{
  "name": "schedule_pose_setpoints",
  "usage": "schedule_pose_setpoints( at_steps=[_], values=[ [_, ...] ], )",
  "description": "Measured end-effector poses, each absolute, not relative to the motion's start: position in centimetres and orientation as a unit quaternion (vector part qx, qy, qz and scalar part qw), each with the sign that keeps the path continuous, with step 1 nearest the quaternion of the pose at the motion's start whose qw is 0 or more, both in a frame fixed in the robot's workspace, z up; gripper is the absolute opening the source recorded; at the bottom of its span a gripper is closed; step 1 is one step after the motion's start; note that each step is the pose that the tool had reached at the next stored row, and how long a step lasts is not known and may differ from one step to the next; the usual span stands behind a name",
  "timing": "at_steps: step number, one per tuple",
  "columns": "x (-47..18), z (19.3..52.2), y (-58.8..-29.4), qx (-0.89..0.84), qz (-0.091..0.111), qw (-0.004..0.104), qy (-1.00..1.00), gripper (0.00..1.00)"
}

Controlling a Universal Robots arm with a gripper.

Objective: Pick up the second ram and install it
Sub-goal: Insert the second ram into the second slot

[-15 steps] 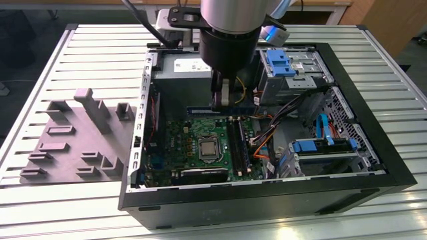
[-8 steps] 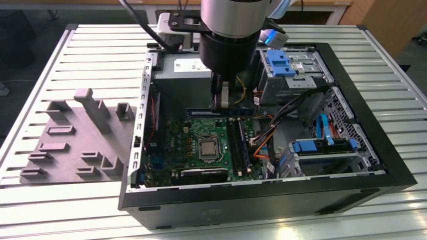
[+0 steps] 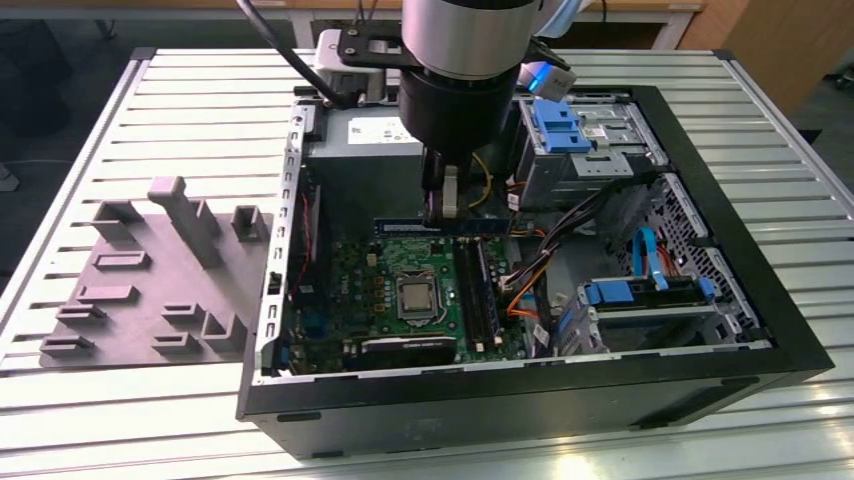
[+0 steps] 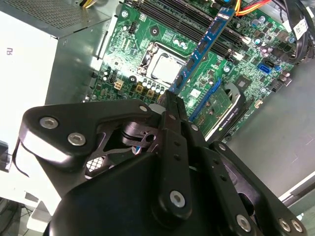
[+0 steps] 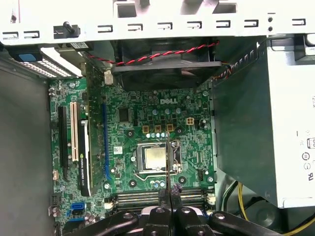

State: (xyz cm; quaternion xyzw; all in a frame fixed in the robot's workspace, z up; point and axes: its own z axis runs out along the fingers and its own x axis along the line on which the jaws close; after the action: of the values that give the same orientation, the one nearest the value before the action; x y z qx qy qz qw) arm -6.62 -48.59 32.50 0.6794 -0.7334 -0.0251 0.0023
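Note:
My gripper (image 3: 443, 213) hangs inside the open computer case (image 3: 534, 395), above the green motherboard (image 3: 387, 270). It is shut on the second ram (image 3: 441, 226), a long thin dark-blue stick held level and on edge over the board. In the second wrist view the fingers (image 4: 173, 105) pinch the middle of the ram (image 4: 204, 46), which reaches out over the memory slots (image 4: 194, 22). In the first wrist view the gripper (image 5: 170, 195) sits just above the slots (image 5: 133, 199), with the stick's thin edge (image 5: 168, 164) crossing the silver processor (image 5: 154, 158).
A grey plate with plastic posts (image 3: 147, 290) lies at the exterior view's left. Inside the case are the power supply (image 3: 367, 130), blue drive brackets (image 3: 561, 125), orange and black cables (image 3: 534, 270), a graphics card (image 3: 400, 350) and a fan (image 5: 162, 54).

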Motion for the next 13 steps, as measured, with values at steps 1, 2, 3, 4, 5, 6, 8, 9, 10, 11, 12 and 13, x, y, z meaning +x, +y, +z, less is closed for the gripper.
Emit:
schedule_pose_setpoints(
  at_steps=[1, 2, 3, 4, 5, 6, 8, 9, 10, 11, 12, 13],
  values=[
    [-6.62, 32.5, -48.59, 0.679, -0.025, 0.002, -0.733, 0.12],
    [-6.62, 32.5, -48.59, 0.679, -0.025, 0.002, -0.733, 0.12],
    [-6.62, 32.5, -48.59, 0.679, -0.025, 0.002, -0.733, 0.12],
    [-6.62, 32.5, -48.59, 0.679, -0.025, 0.002, -0.733, 0.12],
    [-6.62, 32.5, -48.59, 0.679, -0.025, 0.002, -0.733, 0.12],
    [-6.62, 32.5, -48.59, 0.679, -0.025, 0.002, -0.733, 0.12],
    [-6.62, 32.49, -48.59, 0.679, -0.025, 0.002, -0.733, 0.12],
    [-6.62, 32.49, -48.59, 0.679, -0.025, 0.002, -0.734, 0.12],
    [-6.62, 32.49, -48.59, 0.677, -0.025, 0.002, -0.735, 0.12],
    [-6.61, 32.48, -48.59, 0.675, -0.025, 0.002, -0.737, 0.12],
    [-6.61, 32.48, -48.59, 0.673, -0.025, 0.002, -0.74, 0.12],
    [-6.61, 32.47, -48.59, 0.67, -0.025, 0.002, -0.742, 0.12]
  ],
)
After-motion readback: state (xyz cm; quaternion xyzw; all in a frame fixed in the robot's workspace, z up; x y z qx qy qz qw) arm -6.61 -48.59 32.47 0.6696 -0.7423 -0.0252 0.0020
